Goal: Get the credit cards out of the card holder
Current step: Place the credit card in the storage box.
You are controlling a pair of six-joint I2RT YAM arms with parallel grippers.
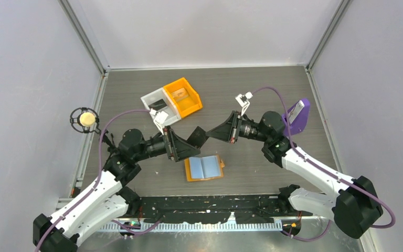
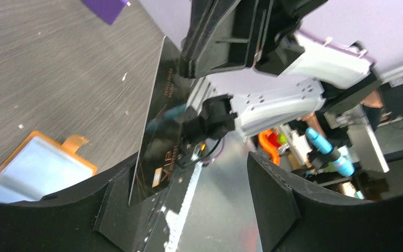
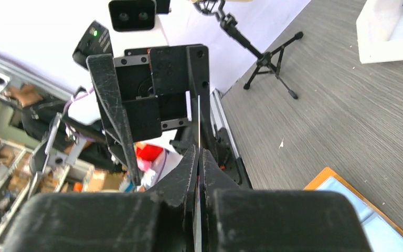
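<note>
Top external view, left to right: left gripper (image 1: 198, 136), jaws apart, faces right gripper (image 1: 216, 131), which is pinched shut on the upright black card (image 2: 160, 131), both poised over the card holder (image 1: 204, 168), lying open just basewards between them, long axis left-right.

Open card holder (image 1: 204, 168) flat on tabletop (image 1: 273, 89), blue panels up. Above it, left gripper (image 1: 198, 137) and right gripper (image 1: 212, 133) meet tip to tip. Behind them, orange bin (image 1: 184, 96) touches white bin (image 1: 157, 107). At right, purple stand (image 1: 297, 114).
</note>
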